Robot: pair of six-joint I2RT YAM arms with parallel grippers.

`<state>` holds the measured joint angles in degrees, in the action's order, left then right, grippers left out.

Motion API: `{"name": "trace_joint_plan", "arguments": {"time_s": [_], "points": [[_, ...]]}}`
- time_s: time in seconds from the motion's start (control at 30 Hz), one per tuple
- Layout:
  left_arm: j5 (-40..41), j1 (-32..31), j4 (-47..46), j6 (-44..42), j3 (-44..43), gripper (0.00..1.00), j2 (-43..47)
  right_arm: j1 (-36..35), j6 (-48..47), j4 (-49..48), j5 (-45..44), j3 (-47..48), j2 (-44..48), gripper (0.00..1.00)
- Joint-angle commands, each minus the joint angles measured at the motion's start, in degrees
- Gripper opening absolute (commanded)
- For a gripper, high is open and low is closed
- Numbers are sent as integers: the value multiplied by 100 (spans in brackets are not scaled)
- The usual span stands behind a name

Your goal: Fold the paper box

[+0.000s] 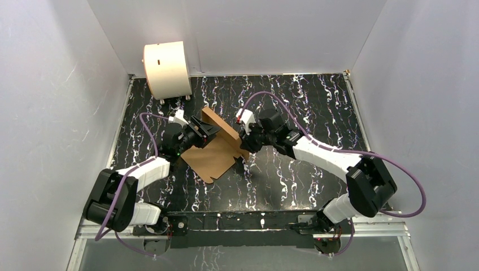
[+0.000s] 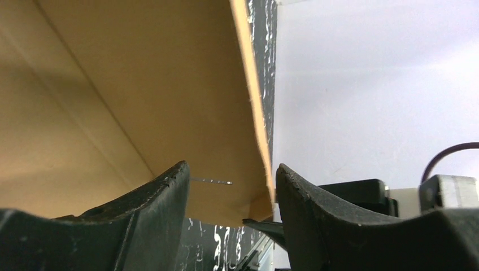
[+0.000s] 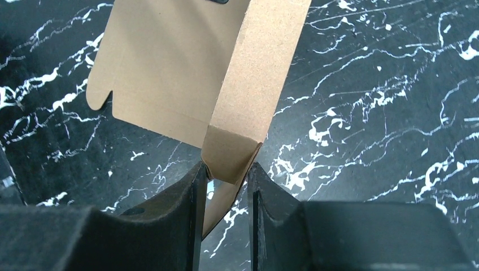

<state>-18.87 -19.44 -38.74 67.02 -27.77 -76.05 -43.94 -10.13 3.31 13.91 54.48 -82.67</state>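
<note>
**Box half-raised between both grippers**

The box (image 1: 217, 151) lies near the middle of the table (image 1: 316, 107), a little left of centre, turned diagonally. Its broad panel rests flat on the marbled surface, and one long wall stands up along the far-right side. The two arms meet it from opposite sides, one gripper at each end of that wall.

The right gripper (image 3: 226, 169) is at the wall's near end. Its fingers (image 3: 181, 195) stand close together and pinch a small corner tab that folds inward where the upright wall meets the flat panel; cardboard fills the narrow gap and touches both pads. Beyond the tab, the flat panel runs away to the left with a notched edge, and the wall runs away to the upper right.

The left gripper (image 2: 229, 178) is at the wall's far end. Its fingers (image 2: 158, 197) stand well apart, with a corner of a cardboard panel between them. The corrugated edge runs down just beside the right-hand finger. Whether either pad presses the cardboard cannot be told — the contact is hidden behind the fingertips.

A cream drum (image 1: 166, 69) sits at the far-left corner of the table, well apart from the box.
</note>
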Motion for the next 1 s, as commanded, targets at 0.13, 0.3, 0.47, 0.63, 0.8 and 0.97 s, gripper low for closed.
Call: {"name": "trace_joint_plan", "arguments": {"time_s": [0.13, 0.3, 0.47, 0.63, 0.8, 0.97], "points": [[321, 36, -331, 237, -114, 55, 284, 118, -917, -562, 955, 335, -206, 29], [357, 36, -413, 323, -160, 52, 45, 122, -908, -629, 950, 320, -145, 34], [325, 34, -774, 521, -99, 41, -93, 116, -912, -654, 857, 274, -147, 38], [344, 31, -885, 614, -117, 28, -86, 115, -850, -736, 659, 232, -91, 45], [413, 30, -1055, 708, -56, 18, -147, 120, -731, -863, 727, 109, 50, 54], [377, 36, -1154, 754, -67, 15, -307, 120, -499, -1183, 276, -179, 336, 63]]}}
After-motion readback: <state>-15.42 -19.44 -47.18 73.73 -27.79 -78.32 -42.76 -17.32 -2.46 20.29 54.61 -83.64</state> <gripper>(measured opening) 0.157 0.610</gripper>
